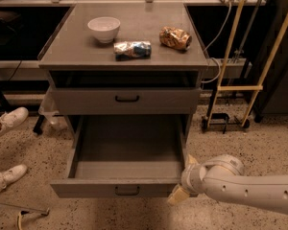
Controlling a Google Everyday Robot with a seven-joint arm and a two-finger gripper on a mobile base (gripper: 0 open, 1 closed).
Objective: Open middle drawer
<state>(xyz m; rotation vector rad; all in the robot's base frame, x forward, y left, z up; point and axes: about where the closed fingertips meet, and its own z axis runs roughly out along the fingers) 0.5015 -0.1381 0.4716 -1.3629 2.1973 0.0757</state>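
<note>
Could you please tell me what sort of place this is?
Probably a lab or workshop: a grey metal drawer cabinet, speckled floor, yellow-framed cart. The claw is at the right front corner of the open drawer.
</note>
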